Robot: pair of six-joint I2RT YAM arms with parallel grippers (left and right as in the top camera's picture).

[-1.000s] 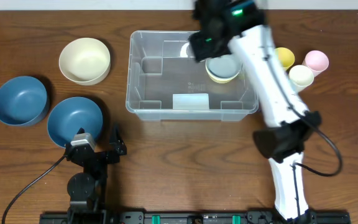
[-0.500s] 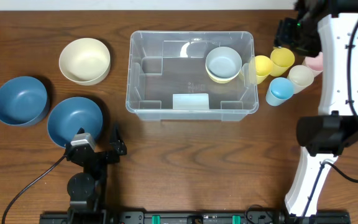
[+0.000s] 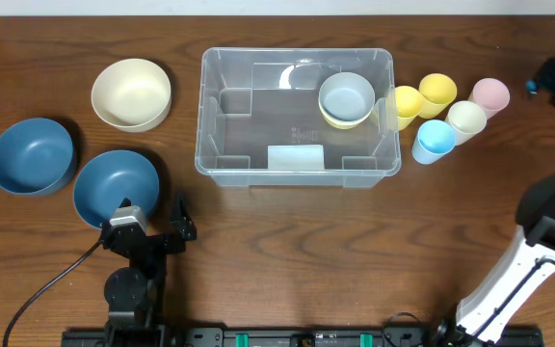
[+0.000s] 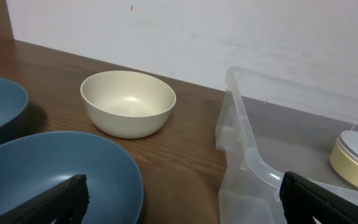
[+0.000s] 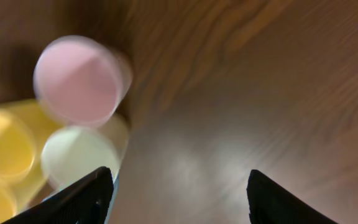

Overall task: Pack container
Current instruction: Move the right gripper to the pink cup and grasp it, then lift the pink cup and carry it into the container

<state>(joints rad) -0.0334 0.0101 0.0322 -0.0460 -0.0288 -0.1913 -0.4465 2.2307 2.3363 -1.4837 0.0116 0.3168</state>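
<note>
Far left on the brown table: a blue bowl, open side up. Just beside it, a bit nearer and to the right, a second blue bowl, almost touching the first. At the near edge of that second bowl, the left gripper, up above the table, jaws spread wide apart, with nothing held between them (easy to see from the left wrist). Farther back, the cream bowl, open side up, apart from both blue bowls and near the big bin.

In the middle of the table, the container: big, clear, sitting flat with the open top up. On its near side, a whitish label patch. Inside, at the far right corner, a small pale blue bowl sitting in a small cream-yellow bowl.

Just right of the container, a bunch of cups packed close together: a yellow cup right by the container's wall, a second yellow cup, a light blue cup, a cream cup and a pink cup.

Far right, past the pink cup, the right gripper, up over bare table, jaws apart and gripping nothing (right wrist view very blurry).
</note>
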